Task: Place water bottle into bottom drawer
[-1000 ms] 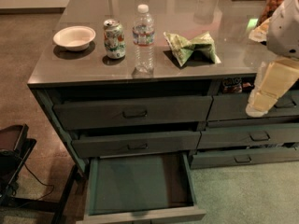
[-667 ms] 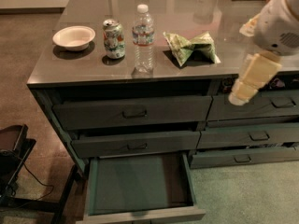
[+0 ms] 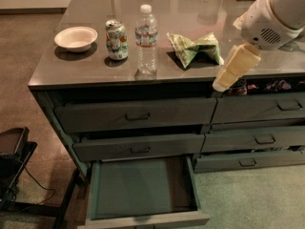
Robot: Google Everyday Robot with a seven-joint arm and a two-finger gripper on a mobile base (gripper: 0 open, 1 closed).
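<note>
The water bottle [image 3: 146,39], clear with a white cap and a red-white-blue label, stands upright on the counter near its front edge. The bottom drawer [image 3: 143,185] of the left stack is pulled open and its teal-green floor is bare. My gripper [image 3: 222,83], cream-coloured under the white arm, hangs over the counter's front edge to the right of the bottle. It is apart from the bottle and holds nothing that I can see.
A green-white soda can [image 3: 116,39] stands just left of the bottle, and a white bowl [image 3: 76,38] lies further left. A crumpled green bag [image 3: 193,48] lies between the bottle and my gripper. Black equipment [image 3: 12,156] stands on the floor at the left.
My gripper and arm have moved left at about the same height, closer to the bottle. The bottle, the can and the drawer have not moved.
</note>
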